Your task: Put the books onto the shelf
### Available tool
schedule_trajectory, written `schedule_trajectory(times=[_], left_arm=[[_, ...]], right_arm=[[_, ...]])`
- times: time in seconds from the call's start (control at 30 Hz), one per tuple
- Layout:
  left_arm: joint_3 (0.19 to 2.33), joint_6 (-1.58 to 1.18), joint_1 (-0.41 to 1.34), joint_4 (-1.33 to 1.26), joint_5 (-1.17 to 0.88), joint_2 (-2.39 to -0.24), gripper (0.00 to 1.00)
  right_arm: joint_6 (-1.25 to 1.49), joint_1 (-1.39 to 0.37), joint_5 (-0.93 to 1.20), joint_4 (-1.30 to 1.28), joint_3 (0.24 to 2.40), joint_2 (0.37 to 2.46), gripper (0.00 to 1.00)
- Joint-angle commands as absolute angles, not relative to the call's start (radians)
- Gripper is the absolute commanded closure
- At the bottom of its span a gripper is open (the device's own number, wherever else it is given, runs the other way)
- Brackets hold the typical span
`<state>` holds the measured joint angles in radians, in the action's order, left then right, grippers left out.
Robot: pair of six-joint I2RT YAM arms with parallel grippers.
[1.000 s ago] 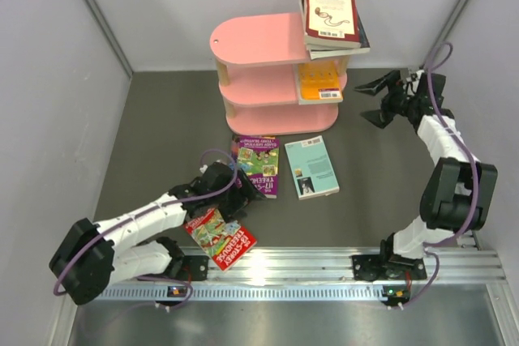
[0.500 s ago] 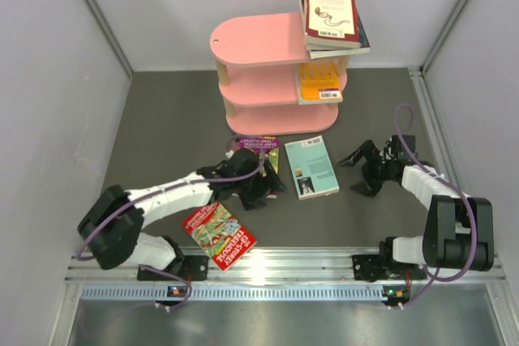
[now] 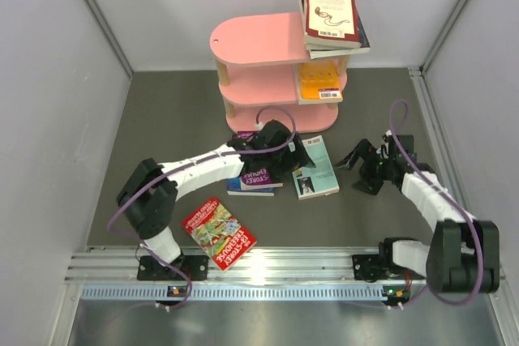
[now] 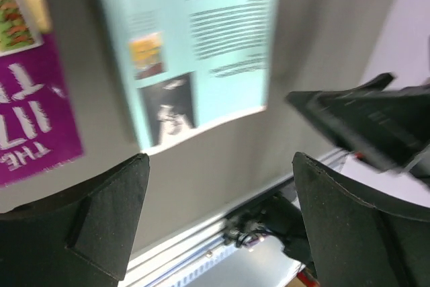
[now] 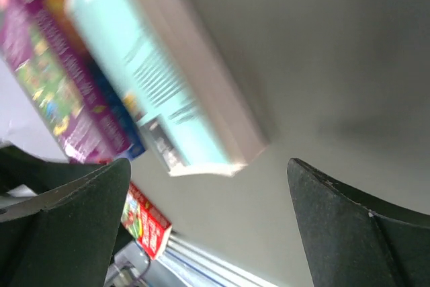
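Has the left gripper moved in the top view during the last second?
Yes. The left gripper has travelled right and up the view, nearer the pink shelf, and now hangs open over the teal book.

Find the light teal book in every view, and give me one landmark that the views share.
Top external: the light teal book lies flat near the centre, just below the shelf in the picture.
Left wrist: it fills the upper middle.
Right wrist: it runs diagonally from the upper left to the centre.
Shared landmark: the purple book, left of it in all three.
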<state>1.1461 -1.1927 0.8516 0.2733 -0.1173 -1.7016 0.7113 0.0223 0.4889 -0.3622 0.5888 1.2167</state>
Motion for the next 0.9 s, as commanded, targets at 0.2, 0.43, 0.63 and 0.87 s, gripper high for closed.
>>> schedule_trajectory(times=[0.2, 0.43, 0.63, 0.87], left_arm=[[1.292, -0.968, 0.813, 0.610, 0.095, -1.385, 0.05], [1.138, -0.856, 0.585, 0.623, 0.040, -1.315, 0.06], [1.088, -0.818, 0.531, 0.532, 0.005, -1.387, 0.06], [1.039, -0.816, 0.520, 0.456, 0.005, -1.474, 0.06]], right_arm=[[0.866, -0.230, 0.498, -0.289, 0.673, 1.078, 0.00], [0.957, -0.377, 0.517, -0.022, 0.779, 1.372, 0.00], [1.037, -0.433, 0.525, 0.174, 0.810, 1.558, 0.01], [1.066, -0.497, 0.499, 0.239, 0.854, 1.700, 0.02]])
